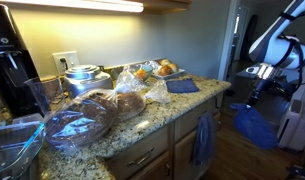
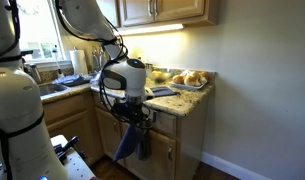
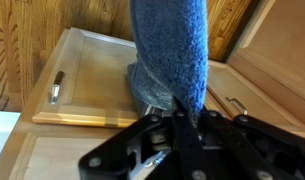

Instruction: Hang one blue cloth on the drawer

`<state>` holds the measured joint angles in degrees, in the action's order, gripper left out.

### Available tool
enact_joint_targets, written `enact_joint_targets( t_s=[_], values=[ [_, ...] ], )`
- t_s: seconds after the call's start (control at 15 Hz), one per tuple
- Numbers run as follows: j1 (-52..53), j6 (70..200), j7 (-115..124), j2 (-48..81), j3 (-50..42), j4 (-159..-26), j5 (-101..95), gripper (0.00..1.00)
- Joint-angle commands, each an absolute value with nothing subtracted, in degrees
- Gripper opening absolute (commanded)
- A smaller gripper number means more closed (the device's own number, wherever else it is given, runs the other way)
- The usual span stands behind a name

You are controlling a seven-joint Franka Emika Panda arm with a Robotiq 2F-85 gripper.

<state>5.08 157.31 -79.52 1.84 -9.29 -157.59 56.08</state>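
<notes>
My gripper (image 1: 254, 97) is shut on the royal-blue cloth (image 1: 254, 127), which hangs below it in the air off the counter's end. In an exterior view the gripper (image 2: 134, 112) holds the cloth (image 2: 124, 148) in front of the cabinet. In the wrist view the cloth (image 3: 174, 45) is pinched between the shut fingers (image 3: 182, 125). The oak drawer front (image 1: 187, 125) lies under the counter edge, and a slate grey-blue towel (image 1: 203, 141) hangs down over it. That towel (image 3: 147, 90) shows behind the cloth, against oak fronts with a metal handle (image 3: 57, 87).
The granite counter (image 1: 157, 115) carries bagged bread (image 1: 87, 118), a tray of buns (image 1: 160, 69), a small flat-folded blue cloth (image 1: 182, 86) and a coffee maker (image 1: 10, 65). A plain wall (image 2: 257, 90) stands past the counter's end.
</notes>
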Motion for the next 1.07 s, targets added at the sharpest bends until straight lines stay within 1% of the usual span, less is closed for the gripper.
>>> enact_joint_targets(
  t_s=[0.0, 1.0],
  values=[
    [4.0, 156.85, -84.26, 4.17, -10.0, -154.96, 58.3, 0.07],
    [1.51, 152.81, -85.1, 19.87, -8.96, -138.15, 57.31, 0.07]
  ],
)
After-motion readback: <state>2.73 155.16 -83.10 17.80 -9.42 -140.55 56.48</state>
